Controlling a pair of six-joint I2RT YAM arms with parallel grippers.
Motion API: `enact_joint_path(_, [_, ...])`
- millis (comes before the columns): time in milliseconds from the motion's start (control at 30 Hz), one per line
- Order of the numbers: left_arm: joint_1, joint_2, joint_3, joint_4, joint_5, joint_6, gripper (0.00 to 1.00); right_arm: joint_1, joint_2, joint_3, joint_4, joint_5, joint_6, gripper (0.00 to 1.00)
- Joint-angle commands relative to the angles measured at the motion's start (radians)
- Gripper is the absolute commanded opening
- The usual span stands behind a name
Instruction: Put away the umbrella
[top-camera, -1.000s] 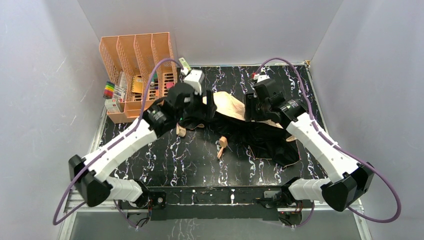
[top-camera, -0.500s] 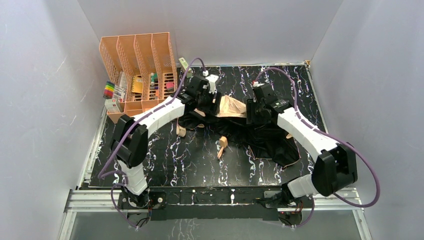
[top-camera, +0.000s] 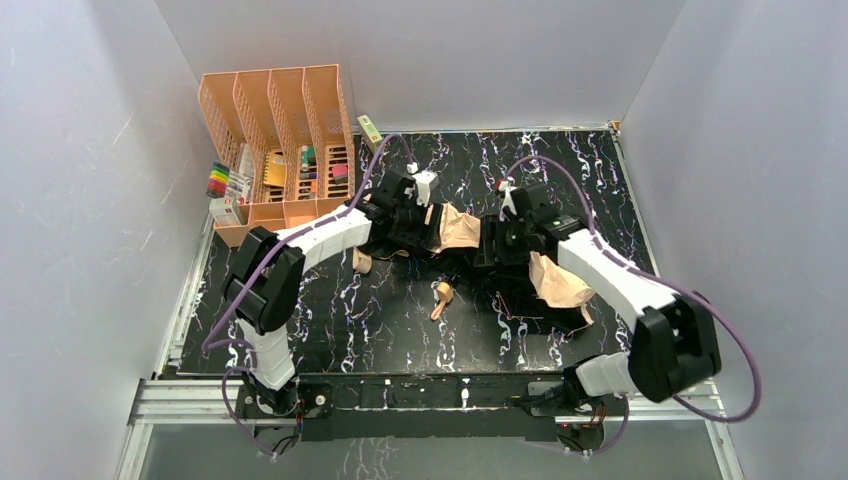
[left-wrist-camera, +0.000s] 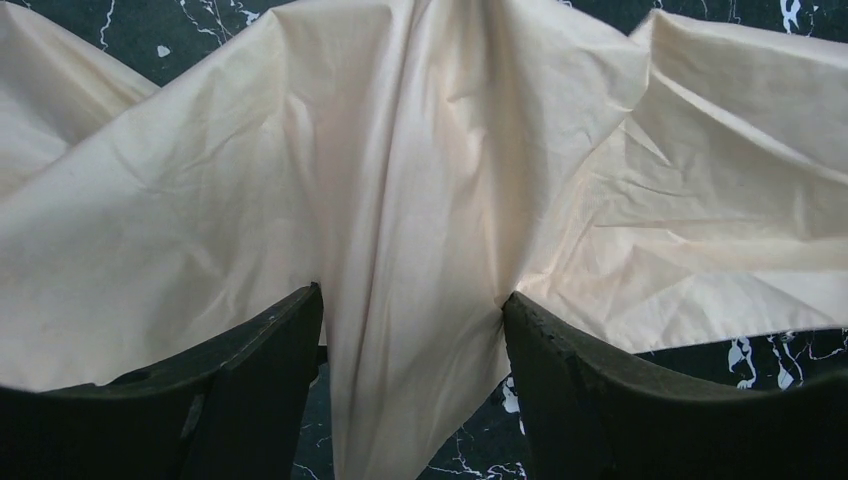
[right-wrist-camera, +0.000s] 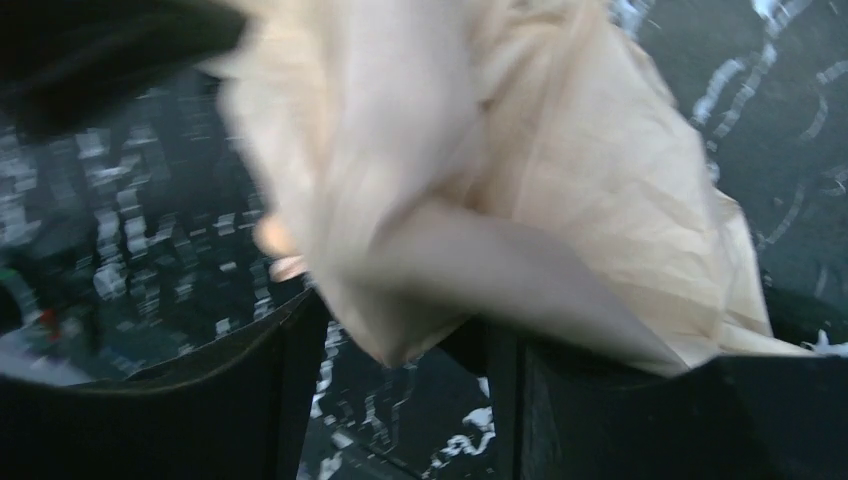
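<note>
Left jaws and right jaws are each part open at creased, matte peach folds of the umbrella (left-wrist-camera: 400, 180).

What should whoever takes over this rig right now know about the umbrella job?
Left gripper: part open around a fold of the umbrella canopy.
Right gripper: canopy fabric lies between its fingers, but the view is blurred and the grip is unclear.
Umbrella: in the middle of the table between both arms, fabric loose and sprawled, not bundled.
Done: nothing is put away yet.
Left: gather and wrap the canopy, then stow the umbrella.
</note>
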Motion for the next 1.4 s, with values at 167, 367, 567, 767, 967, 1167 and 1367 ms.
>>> enact_joint_path(167, [0.001,-0.136,0.113,-0.081,-0.003,0.016,0.72,-0.003,-0.259,0.235,-0.116,-0.262,-0.044,0.68])
enact_joint_path(367, [0.012,-0.185,0.163,-0.129,-0.032,0.052,0.76,-0.002,-0.284,0.255,-0.250,0.070,0.008,0.62])
enact_joint_path(567, [0.039,-0.147,0.162,-0.126,-0.054,0.089,0.77,-0.006,-0.218,0.198,-0.249,0.313,0.026,0.57])
enact_joint_path(767, [0.043,-0.030,0.167,-0.103,0.015,0.117,0.72,-0.021,-0.086,0.116,-0.133,0.248,0.007,0.57])
enact_joint_path(967, [0.031,0.073,0.140,-0.065,0.109,0.097,0.65,-0.024,0.020,0.015,0.030,0.178,0.010,0.56])
enact_joint_path(1167, [-0.027,0.115,0.111,-0.022,0.126,0.075,0.64,-0.031,0.082,-0.073,0.226,0.029,0.005,0.56])
enact_joint_path(1367, [-0.023,0.042,0.139,-0.068,0.053,0.101,0.69,-0.036,-0.016,-0.009,0.114,0.049,-0.031,0.67])
